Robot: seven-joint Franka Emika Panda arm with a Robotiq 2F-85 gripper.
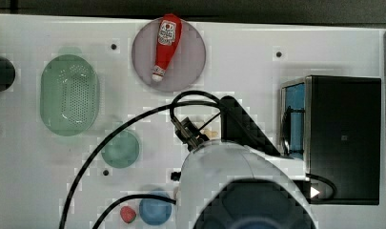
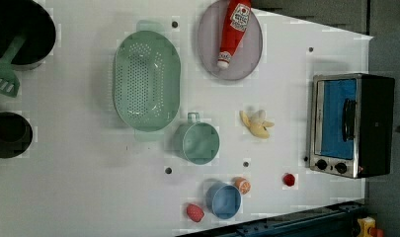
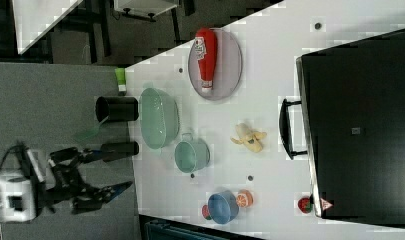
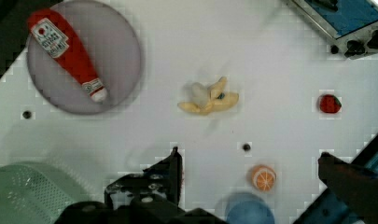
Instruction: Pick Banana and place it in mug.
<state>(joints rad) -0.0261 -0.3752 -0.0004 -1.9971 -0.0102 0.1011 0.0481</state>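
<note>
A peeled yellow banana [image 2: 257,123] lies on the white table between the mug and the toaster oven, also seen as the banana [image 3: 249,137] and the banana [image 4: 207,98]. The small teal-green mug [image 2: 197,142] stands upright and empty beside the colander; it is the mug [image 1: 120,149] and the mug [image 3: 191,155]. My gripper [image 4: 249,156] hangs open well above the table with nothing between its fingers, and the banana lies beyond its fingertips. In the right view the gripper [image 3: 112,169] is far off the table surface. In the top view my arm [image 1: 238,181] covers the banana's spot.
A pale-green colander [image 2: 146,80], a grey plate [image 2: 247,54] with a red ketchup bottle [image 2: 233,29], and a toaster oven [image 2: 350,126] ring the area. A blue cup [image 2: 223,200], an orange half [image 2: 242,185] and two strawberries [image 2: 288,179] sit near the edge. Black pots [image 2: 20,29] stand far left.
</note>
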